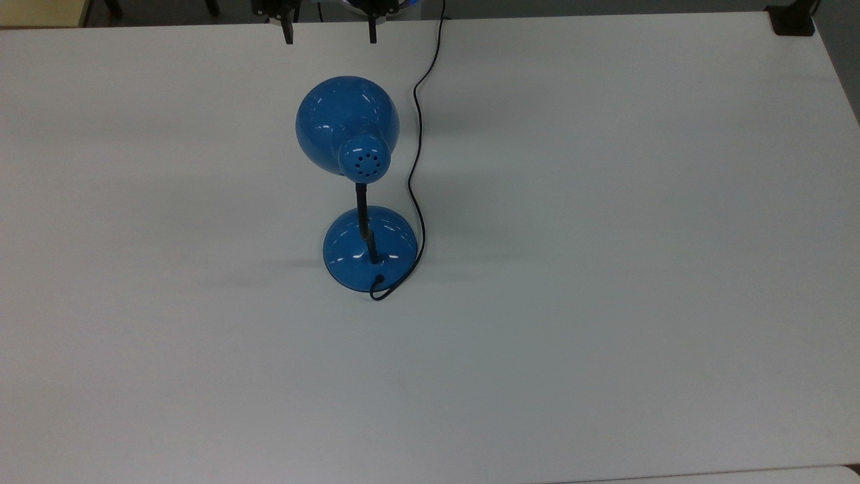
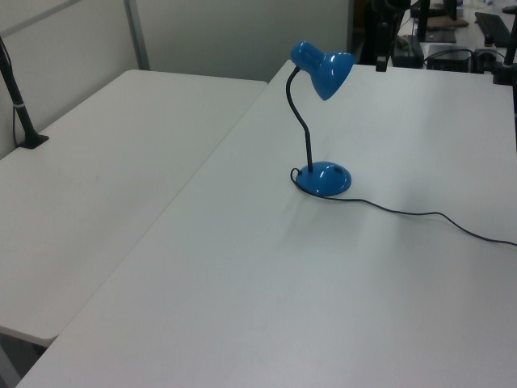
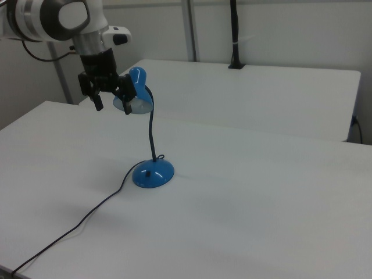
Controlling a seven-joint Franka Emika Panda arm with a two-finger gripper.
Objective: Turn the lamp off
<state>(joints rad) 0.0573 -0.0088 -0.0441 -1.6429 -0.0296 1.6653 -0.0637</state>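
Gripper (image 1: pixel 328 32) is cut off at the top view's upper edge: just two dark fingertips (image 1: pixel 287 33) show, spread wide, nothing btwn them. In the right view the gripper (image 3: pixel 111 100) hangs beside the lamp shade, partly in front of it; whether they touch is hard to tell. Blue desk lamp (image 1: pixel 361 202) stands upright near the white table's (image 1: pixel 605 269) middle. Its shade (image 2: pixel 327 71) tilts down toward the left view's right. Black cord (image 1: pixel 416 154) runs from base to the top view's upper edge.
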